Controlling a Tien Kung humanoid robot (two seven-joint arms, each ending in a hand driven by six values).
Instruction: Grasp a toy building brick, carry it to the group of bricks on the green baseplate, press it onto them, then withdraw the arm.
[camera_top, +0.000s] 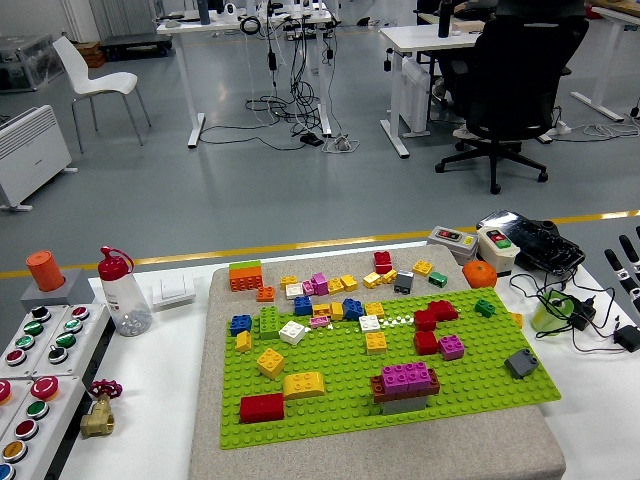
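Your right hand (628, 262) shows only at the right edge of the head view, above the cables (575, 305): a few black fingers (619, 264) spread apart and straight, holding nothing. Your left hand is out of the picture.

The green baseplate (340, 405) lies on a grey mat (210, 380) on the white surface (160, 400). The stacked group (405, 385) sits near the plate's front, right of centre: magenta bricks on top, a brown layer under them, grey at the bottom. To its left are a red brick (261, 407) and a yellow brick (303, 384), just beside each other. A grey brick (520, 362) sits near the plate's right edge. Loose bricks (335, 285) in many colours crowd the far edge of the plate and the mat behind it, among them an orange and green block (245, 276).

On the left of the surface stand a clear bottle with a red cap (122, 292) and a panel of buttons (35, 350).
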